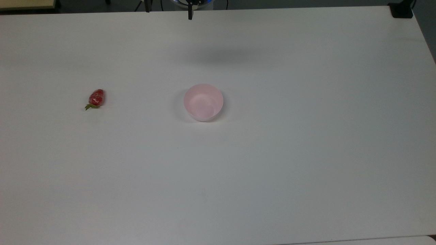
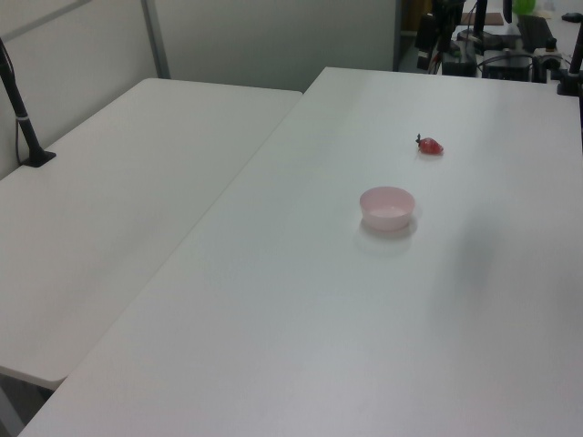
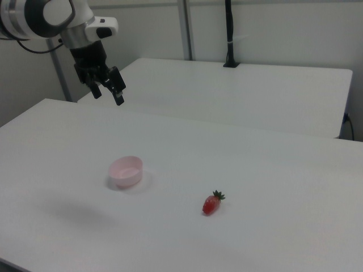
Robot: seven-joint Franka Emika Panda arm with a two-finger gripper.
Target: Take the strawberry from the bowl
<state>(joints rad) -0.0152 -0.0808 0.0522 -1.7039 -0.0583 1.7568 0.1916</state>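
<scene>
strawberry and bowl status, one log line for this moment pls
strawberry: on table, outside bowl | bowl: empty, upright | gripper: open, raised, holding nothing, away from both
</scene>
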